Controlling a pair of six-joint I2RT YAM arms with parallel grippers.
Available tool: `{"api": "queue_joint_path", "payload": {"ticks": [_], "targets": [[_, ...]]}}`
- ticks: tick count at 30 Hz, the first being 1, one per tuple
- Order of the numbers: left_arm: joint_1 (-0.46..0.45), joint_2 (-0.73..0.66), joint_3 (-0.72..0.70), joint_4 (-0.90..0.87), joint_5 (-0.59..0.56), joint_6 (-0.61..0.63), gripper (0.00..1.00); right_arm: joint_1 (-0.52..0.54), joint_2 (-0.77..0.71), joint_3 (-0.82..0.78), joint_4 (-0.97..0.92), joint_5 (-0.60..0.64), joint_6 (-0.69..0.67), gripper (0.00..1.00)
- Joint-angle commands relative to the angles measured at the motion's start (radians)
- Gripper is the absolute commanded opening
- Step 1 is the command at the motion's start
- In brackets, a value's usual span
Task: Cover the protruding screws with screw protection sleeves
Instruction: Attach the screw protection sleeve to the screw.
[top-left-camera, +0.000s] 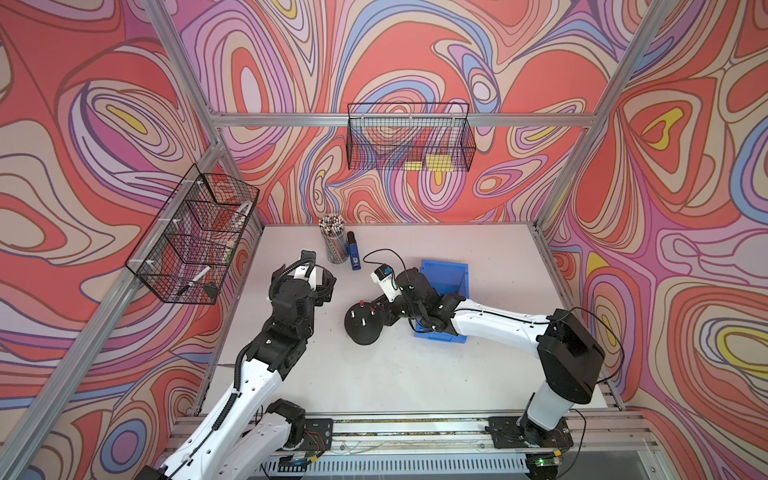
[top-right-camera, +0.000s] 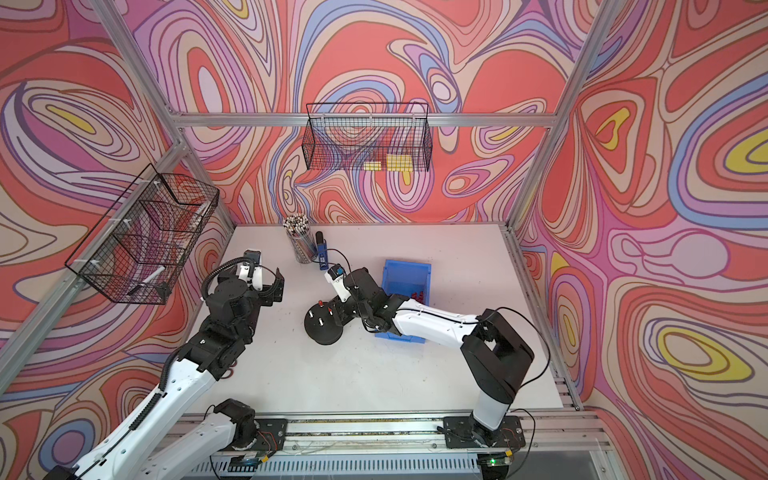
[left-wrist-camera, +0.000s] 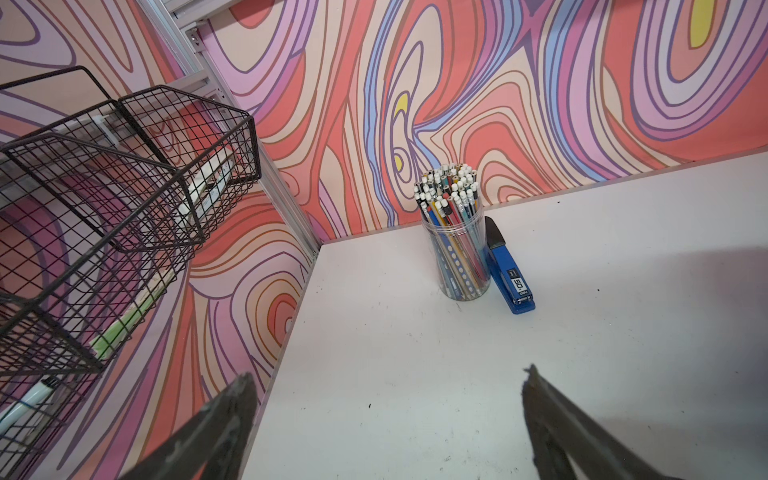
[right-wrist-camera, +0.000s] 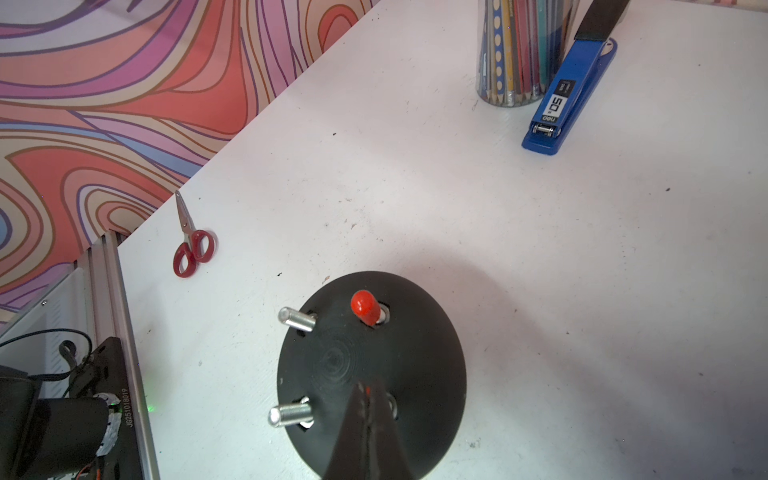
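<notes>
Right gripper (right-wrist-camera: 368, 395) shut and empty at a red screw protection sleeve (right-wrist-camera: 367, 390) over the black dome base (right-wrist-camera: 419, 365), hiding one stud. Just beyond its tips are one capped and two bare protruding screws (right-wrist-camera: 296, 319). Left gripper (left-wrist-camera: 388, 395) wide, empty, pencil jar (left-wrist-camera: 455, 253) ahead. Scissors (right-wrist-camera: 193, 245) show whole only in the right wrist view.

Domed base (top-left-camera: 362, 322) sits at centre of surface (top-left-camera: 374, 374), screws (right-wrist-camera: 297, 319) standing on it, one sleeve (right-wrist-camera: 365, 306) on the 12 o'clock screw. Bin (top-left-camera: 444, 272) at base's 3 o'clock, loose sleeves (top-right-camera: 419, 296) inside. Pencil jar (top-left-camera: 334, 245) at 11 o'clock, stapler (top-left-camera: 354, 253) just beside at jar's 3 o'clock. Scissors (right-wrist-camera: 192, 245) at 8 o'clock.
</notes>
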Motion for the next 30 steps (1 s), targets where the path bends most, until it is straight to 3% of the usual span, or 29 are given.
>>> {"api": "queue_joint_path", "payload": {"ticks": [1, 30], "targets": [[0.003, -0.014, -0.008, 0.021, 0.001, -0.008, 0.99, 0.006, 0.015, 0.024, -0.066, 0.021, -0.024, 0.00], [0.004, -0.006, -0.001, 0.011, 0.025, -0.026, 0.99, 0.007, -0.054, 0.073, -0.101, 0.020, -0.001, 0.49]]}}
